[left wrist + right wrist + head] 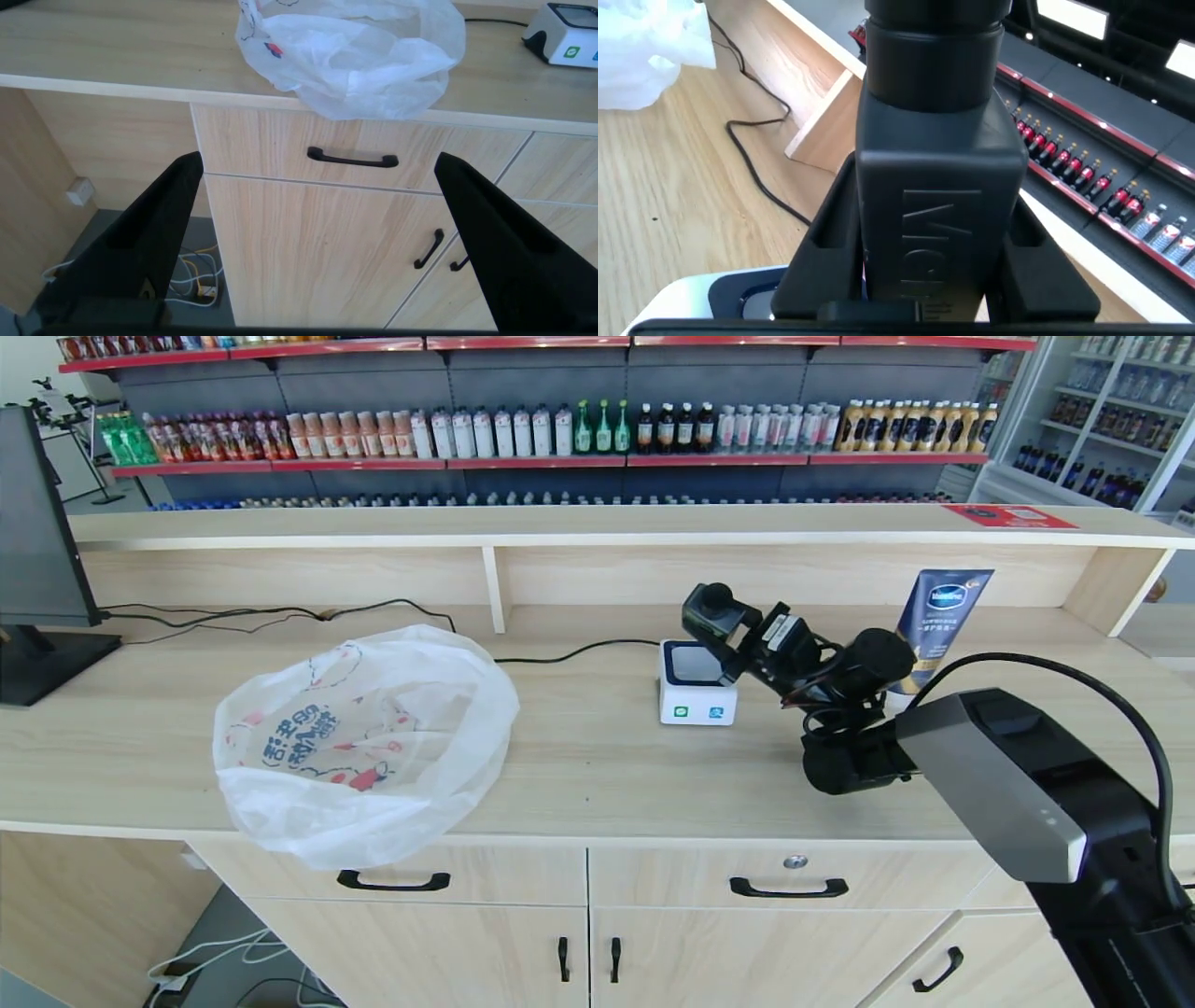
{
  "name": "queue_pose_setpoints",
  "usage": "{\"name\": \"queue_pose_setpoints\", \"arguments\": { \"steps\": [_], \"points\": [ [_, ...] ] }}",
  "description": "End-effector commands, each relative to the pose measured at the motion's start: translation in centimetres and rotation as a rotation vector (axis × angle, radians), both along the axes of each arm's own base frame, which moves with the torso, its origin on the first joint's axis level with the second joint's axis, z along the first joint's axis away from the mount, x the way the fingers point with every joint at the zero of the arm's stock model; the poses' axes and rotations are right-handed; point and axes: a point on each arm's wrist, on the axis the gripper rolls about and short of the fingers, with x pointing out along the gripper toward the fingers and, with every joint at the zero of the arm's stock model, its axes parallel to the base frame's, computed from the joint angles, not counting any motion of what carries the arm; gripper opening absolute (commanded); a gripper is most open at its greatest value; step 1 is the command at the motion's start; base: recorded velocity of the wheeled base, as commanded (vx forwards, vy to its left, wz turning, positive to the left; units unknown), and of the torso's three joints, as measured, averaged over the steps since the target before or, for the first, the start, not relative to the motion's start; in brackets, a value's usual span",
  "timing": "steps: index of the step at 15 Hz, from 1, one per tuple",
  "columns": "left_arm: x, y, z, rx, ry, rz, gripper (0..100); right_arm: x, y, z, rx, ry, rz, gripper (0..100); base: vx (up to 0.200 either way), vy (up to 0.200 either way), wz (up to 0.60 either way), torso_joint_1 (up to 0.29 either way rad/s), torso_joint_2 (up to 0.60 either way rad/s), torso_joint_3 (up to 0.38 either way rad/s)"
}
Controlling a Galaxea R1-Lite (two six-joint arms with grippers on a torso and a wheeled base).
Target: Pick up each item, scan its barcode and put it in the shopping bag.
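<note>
Scanner: we see the white scanner (696, 702) on the tabletop (597, 756), with a black cable (574, 651) running off its left side.
Dark bottle: the dark bottle (717, 603) is held tilted just over the scanner's right side, cap pointing away from the arm. We cannot tell whether it touches the scanner.
Right tool: the right tool (739, 633) is clamped on the dark bottle. In the right wrist view we see its fingers (818, 245) pressed against both flat sides of the bottle.
Left tool: the left tool (318, 166) is spread wide and holds nothing. It hangs well left of the scanner and higher than the tabletop, facing a drawer handle (352, 159).
Shopping bag: the shopping bag (366, 739) lies well left of the scanner, slumped, its front hanging over the tabletop edge.
Blue tube: a blue tube (945, 609) stands upright right of the scanner, beyond the right arm.
Monitor: a dark monitor (37, 551) stands far left of the scanner, past the bag.
Shelves: shelves (560, 459) of drink bottles run behind the scanner.
</note>
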Motion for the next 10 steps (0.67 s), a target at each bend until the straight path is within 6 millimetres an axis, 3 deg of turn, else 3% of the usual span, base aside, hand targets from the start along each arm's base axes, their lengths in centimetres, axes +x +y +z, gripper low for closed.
{"name": "queue_pose_setpoints", "arguments": {
  "steps": [1,10],
  "points": [
    [0.0,0.0,0.0,0.0,-0.001,0.0,100,-0.1,0.05,0.32,0.002,-0.005,0.002,0,0.0,0.0,0.0,0.0,0.0,0.0],
    [0.01,0.0,0.01,0.0,0.001,0.0,100,-0.15,-0.02,0.17,-0.007,-0.002,0.009,0,0.0,0.0,0.0,0.0,0.0,0.0]
  ]
}}
